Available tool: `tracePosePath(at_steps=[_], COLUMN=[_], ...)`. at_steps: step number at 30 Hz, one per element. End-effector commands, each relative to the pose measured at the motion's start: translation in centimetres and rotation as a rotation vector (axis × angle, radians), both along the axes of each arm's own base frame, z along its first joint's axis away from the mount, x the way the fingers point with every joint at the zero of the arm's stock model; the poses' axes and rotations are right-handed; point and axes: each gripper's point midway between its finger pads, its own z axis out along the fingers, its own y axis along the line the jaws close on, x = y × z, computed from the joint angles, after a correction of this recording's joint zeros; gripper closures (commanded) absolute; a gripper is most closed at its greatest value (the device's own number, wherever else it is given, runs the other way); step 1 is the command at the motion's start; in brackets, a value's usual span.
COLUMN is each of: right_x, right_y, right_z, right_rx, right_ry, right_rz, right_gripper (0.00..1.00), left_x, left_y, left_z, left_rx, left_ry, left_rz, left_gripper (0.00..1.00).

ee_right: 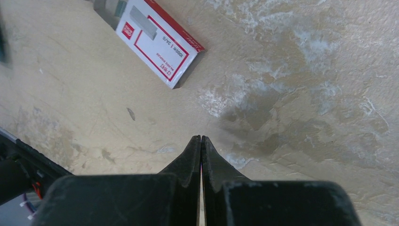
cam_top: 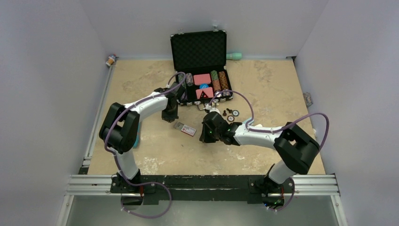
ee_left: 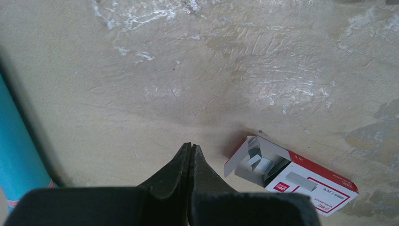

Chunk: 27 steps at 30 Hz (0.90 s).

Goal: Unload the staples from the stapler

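A red and white staple box (cam_top: 187, 129) lies on the table between the arms, its end flap open. Loose staple strips (ee_left: 261, 162) show inside the box (ee_left: 310, 183). My left gripper (cam_top: 169, 115) hovers just left of the box's open end, and in the left wrist view the left gripper (ee_left: 191, 146) is shut with nothing in it. My right gripper (cam_top: 205, 136) sits right of the box (ee_right: 160, 42); in its wrist view it (ee_right: 201, 138) is shut and empty. A teal object (ee_left: 14, 155) lies partly hidden under the left arm (cam_top: 136, 140); I cannot tell whether it is the stapler.
An open black case (cam_top: 197, 49) with poker chips and red card boxes stands at the back centre. Small round tokens (cam_top: 231, 113) lie just in front of it. A teal bottle (cam_top: 234, 56) lies behind the case, and a small object (cam_top: 110, 60) sits in the far left corner.
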Motion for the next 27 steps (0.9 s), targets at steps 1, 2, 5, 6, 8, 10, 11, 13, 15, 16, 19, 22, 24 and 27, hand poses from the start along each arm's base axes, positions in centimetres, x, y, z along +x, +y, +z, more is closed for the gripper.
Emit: tracePosePath(at_steps=[1,2,5,6,8,10,11,13,15,16,19,22,24,27], right_x=[1.0,1.0,1.1,1.1,1.3,1.4,1.5,1.6,1.9,2.1,2.5,3.0,3.3,3.8], right_y=[1.7,1.8,2.0,2.2,2.3,2.5,2.6,2.7,2.6,2.7,2.7,2.6,2.5,2.0], right_z=[0.8,0.5,0.2,0.1,-0.2,-0.4,-0.4,-0.6,-0.8,-0.8,-1.0,-1.1,-1.3,-1.5], right_rx=[0.041,0.037,0.032,0.034,0.027,0.025,0.025,0.017,0.005,-0.001,-0.021,-0.042,-0.061,-0.094], right_ry=[-0.026,-0.022,-0.019,-0.017,-0.013,-0.011,-0.010,-0.007,-0.011,-0.012,-0.018,-0.026,-0.030,-0.039], right_rz=[0.022,0.027,0.030,0.033,0.033,0.034,0.034,0.031,0.023,0.020,0.011,0.003,-0.005,-0.025], right_gripper=[1.00,1.00,1.00,1.00,1.00,1.00,1.00,1.00,1.00,1.00,1.00,1.00,1.00,1.00], left_x=[1.2,1.1,0.8,0.7,0.6,0.5,0.4,0.3,0.1,-0.1,-0.4,-0.7,-0.8,-0.9], left_y=[-1.3,-1.4,-1.9,-2.2,-2.5,-2.7,-2.8,-2.8,-2.8,-2.8,-2.7,-2.7,-2.7,-2.8], left_z=[0.2,0.0,-0.5,-0.7,-1.0,-1.3,-1.4,-1.6,-1.8,-2.0,-2.4,-2.7,-2.9,-3.0], left_rx=[-0.056,-0.065,-0.097,-0.108,-0.125,-0.135,-0.139,-0.140,-0.142,-0.142,-0.145,-0.151,-0.151,-0.156], left_ry=[-0.015,-0.008,0.010,0.014,0.021,0.030,0.033,0.040,0.045,0.049,0.056,0.064,0.068,0.071], left_rz=[-0.017,-0.016,-0.016,-0.018,-0.017,-0.019,-0.021,-0.022,-0.021,-0.019,-0.017,-0.017,-0.018,-0.023], left_gripper=[1.00,1.00,1.00,1.00,1.00,1.00,1.00,1.00,1.00,1.00,1.00,1.00,1.00,1.00])
